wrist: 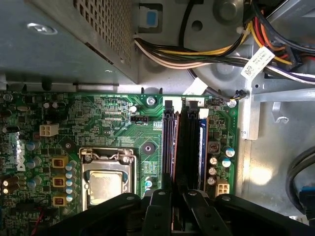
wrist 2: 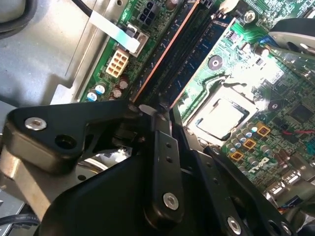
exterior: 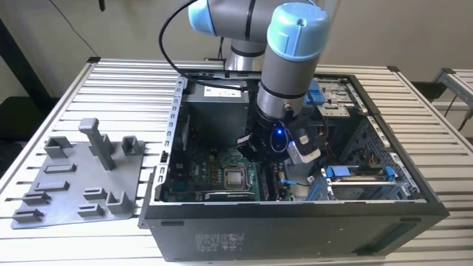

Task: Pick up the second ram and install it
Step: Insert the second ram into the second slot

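Fingers (wrist: 172,206) closed down on the memory slots

In both wrist views the black fingers (wrist 2: 160,123) pinch together on the end of the second ram (wrist: 192,147), which stands in the slot row beside the processor socket (wrist: 106,179) on the motherboard (wrist: 108,123). The arm (exterior: 288,72) reaches into the open computer case (exterior: 296,227) on the slatted surface (exterior: 118,83), with the grey tray (exterior: 77,183) beside it.

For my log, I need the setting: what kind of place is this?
Probably a robotics lab or test bench for computer assembly: an open computer case lies on a slatted metal table, the robot arm reaches inside, and a grey parts tray sits beside it.
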`<action>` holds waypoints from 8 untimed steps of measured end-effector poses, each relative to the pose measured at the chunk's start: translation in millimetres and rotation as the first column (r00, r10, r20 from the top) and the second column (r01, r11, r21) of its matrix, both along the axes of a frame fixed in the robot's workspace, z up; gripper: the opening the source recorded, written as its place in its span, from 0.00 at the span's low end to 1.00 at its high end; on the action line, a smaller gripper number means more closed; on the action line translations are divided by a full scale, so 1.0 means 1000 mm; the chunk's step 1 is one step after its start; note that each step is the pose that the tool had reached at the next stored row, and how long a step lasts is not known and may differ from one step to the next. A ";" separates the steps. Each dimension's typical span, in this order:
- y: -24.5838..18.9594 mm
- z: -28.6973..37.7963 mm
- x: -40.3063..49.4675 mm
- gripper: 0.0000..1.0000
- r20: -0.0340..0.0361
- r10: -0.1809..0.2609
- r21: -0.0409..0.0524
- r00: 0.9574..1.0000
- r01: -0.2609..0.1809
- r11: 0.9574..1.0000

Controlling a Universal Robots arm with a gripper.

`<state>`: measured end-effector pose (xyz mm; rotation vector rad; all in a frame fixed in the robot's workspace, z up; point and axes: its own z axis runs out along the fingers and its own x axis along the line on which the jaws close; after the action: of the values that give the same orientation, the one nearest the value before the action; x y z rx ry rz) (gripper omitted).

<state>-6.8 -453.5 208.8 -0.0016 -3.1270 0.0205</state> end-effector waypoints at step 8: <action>-0.0001 0.0133 0.0001 0.22 -0.001 -0.002 0.001 1.000 0.002 1.000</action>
<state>-6.8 -453.6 222.1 -0.0053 -3.1263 0.0184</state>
